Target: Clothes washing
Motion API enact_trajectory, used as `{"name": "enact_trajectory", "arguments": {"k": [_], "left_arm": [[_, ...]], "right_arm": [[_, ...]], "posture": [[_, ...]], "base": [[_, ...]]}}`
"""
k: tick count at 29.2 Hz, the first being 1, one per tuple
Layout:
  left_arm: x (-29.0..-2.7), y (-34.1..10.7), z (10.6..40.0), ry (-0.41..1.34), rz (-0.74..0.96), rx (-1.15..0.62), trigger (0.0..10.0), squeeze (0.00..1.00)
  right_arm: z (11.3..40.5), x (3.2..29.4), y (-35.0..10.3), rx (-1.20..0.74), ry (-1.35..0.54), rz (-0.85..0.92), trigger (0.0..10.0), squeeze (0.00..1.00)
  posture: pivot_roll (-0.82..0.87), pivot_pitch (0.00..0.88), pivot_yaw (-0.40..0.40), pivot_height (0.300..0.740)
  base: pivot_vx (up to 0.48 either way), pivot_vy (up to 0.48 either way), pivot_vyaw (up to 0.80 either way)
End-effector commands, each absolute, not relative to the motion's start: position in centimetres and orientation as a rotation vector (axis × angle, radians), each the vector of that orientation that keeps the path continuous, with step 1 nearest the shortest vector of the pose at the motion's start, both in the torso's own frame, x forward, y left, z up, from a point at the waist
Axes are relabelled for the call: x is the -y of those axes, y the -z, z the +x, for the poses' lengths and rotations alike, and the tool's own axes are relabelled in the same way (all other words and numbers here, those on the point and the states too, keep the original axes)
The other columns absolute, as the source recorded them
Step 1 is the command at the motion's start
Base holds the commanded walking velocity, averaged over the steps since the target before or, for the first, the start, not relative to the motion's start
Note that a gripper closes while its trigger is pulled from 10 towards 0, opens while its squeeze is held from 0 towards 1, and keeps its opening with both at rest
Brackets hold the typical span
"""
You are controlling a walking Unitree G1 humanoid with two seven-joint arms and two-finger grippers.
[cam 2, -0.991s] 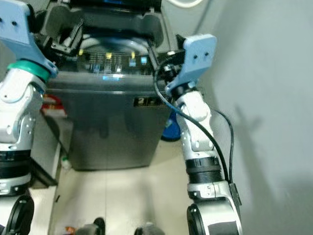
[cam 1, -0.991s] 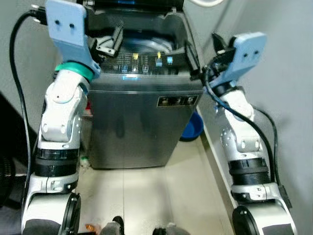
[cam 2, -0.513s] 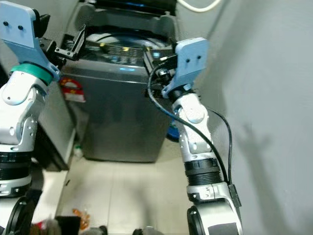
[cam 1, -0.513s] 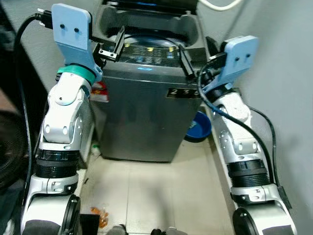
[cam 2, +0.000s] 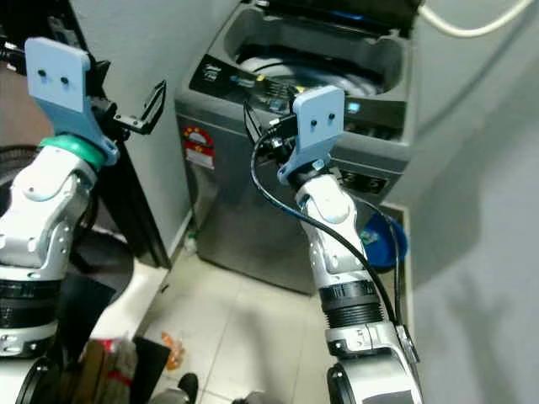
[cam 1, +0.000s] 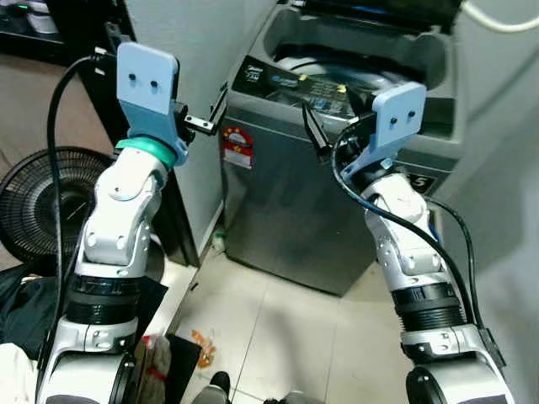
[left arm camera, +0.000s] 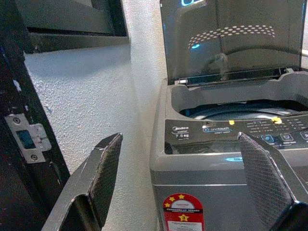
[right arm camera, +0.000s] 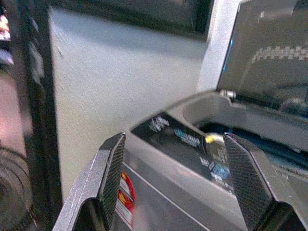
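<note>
A grey top-loading washing machine (cam 1: 286, 210) stands ahead and to the right, its lid (left arm camera: 231, 38) raised and the drum (cam 1: 337, 67) open behind the control panel (cam 1: 290, 84). My left gripper (cam 1: 210, 114) is held up, open and empty, off the machine's left front corner by the white wall. My right gripper (cam 1: 333, 118) is raised in front of the control panel, open, with nothing between its fingers. A pile of dark and white clothes (cam 1: 21, 311) lies on the floor at the lower left.
A black floor fan (cam 1: 42, 210) stands to the left beside a dark door frame (cam 1: 93, 50). A blue basin (cam 2: 383, 240) sits on the floor right of the machine. Orange scraps (cam 1: 205, 341) lie on the tiles. A grey wall (cam 1: 505, 210) closes the right side.
The camera has swung left and pulled back, so the machine now sits at the upper right and the fan and clothes pile have come into view. Both grippers stay raised and open.
</note>
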State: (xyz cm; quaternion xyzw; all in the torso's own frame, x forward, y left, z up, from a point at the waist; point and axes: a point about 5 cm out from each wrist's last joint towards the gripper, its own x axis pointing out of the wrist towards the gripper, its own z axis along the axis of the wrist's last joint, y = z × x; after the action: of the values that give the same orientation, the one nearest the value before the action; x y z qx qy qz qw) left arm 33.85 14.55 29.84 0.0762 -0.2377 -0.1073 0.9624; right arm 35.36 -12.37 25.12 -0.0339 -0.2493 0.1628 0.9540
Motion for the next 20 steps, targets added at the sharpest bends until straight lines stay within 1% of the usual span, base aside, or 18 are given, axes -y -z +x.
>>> {"name": "enact_trajectory", "arguments": {"k": [1,20], "left_arm": [[-15.13,-29.21,33.72,0.204,0.162,0.456,10.0,0.0],[-15.58,-28.94,33.62,0.185,0.169,0.437,10.0,0.0]], "right_arm": [[35.32,12.22,-24.76,0.501,-0.328,-0.071,10.0,0.0],[35.43,12.17,-24.25,0.489,-0.324,-0.064,10.0,0.0]], "posture": [[0.04,0.089,-0.018,0.74],[0.05,0.089,-0.015,0.74]], "base": [[0.0,0.0,0.8],[0.0,0.0,0.8]]}}
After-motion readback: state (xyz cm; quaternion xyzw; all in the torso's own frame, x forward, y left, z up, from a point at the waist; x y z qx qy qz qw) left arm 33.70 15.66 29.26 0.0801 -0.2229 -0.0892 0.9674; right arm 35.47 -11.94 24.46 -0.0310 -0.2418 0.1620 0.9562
